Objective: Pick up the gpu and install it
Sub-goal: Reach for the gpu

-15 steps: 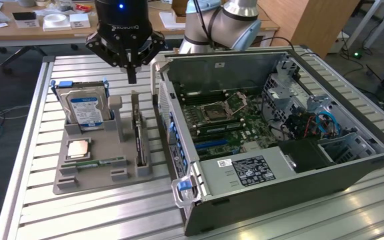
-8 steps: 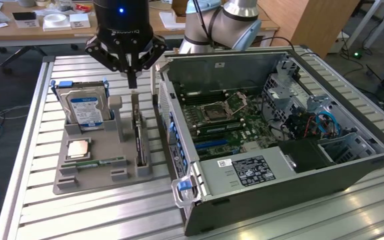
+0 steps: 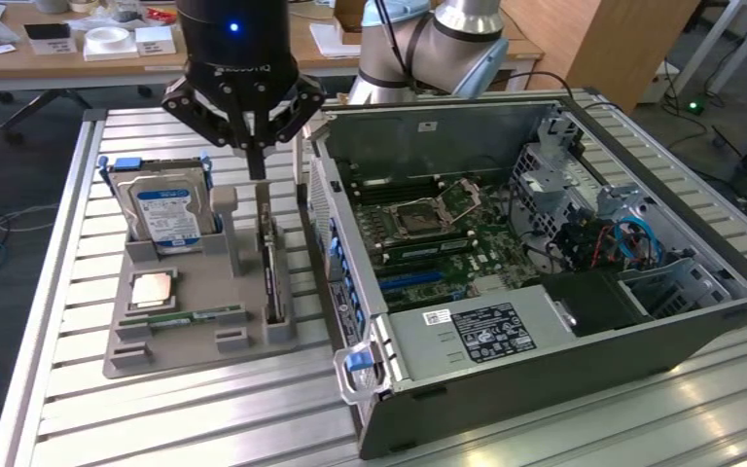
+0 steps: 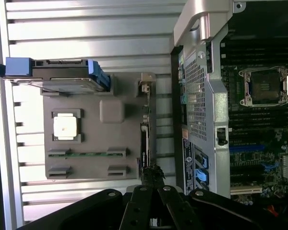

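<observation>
The gripper [image 3: 256,165], fingers pressed together, hangs over one end of the gpu [image 3: 271,268], seemingly just clear of it; the card stands on edge in the grey holder [image 3: 179,341] beside the computer case [image 3: 685,321]; a sound grasp needs the jaws square across that thin top edge.
</observation>
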